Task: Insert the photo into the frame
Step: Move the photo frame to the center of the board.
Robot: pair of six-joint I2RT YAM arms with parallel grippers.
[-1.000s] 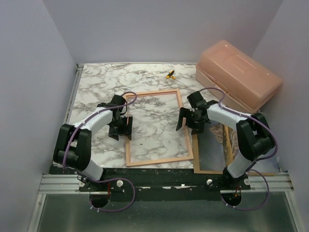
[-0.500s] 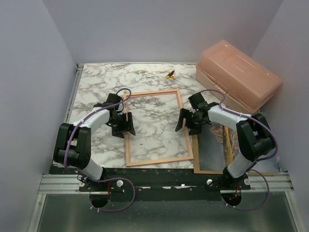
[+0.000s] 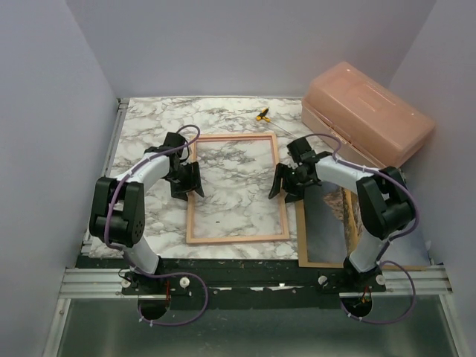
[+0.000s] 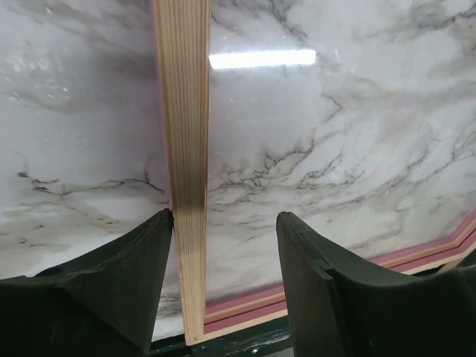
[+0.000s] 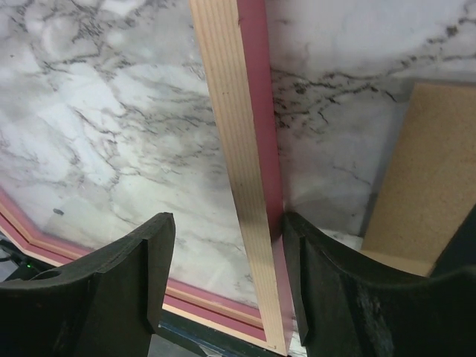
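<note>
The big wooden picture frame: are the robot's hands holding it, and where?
Neither grips it. The thin rectangular wood-coloured frame lies flat; the left hand and right hand each straddle a long side rail, open.

Top cam: fixed high behind the arm bases [image 3: 141, 260], which sit at the bottom edge. It's tilted down and forward, far enough to take in the whole worktop [image 3: 149, 126].

Left wrist cam: very near, looks down past left pincer [image 4: 227, 217] at lower edge onto one long rail of the frame [image 4: 186, 149].

Right wrist cam: equally near, right pincer [image 5: 228, 219] at bottom, opposite rail.

Overlap: both wrist patches lie mid-picture in top view.
</note>
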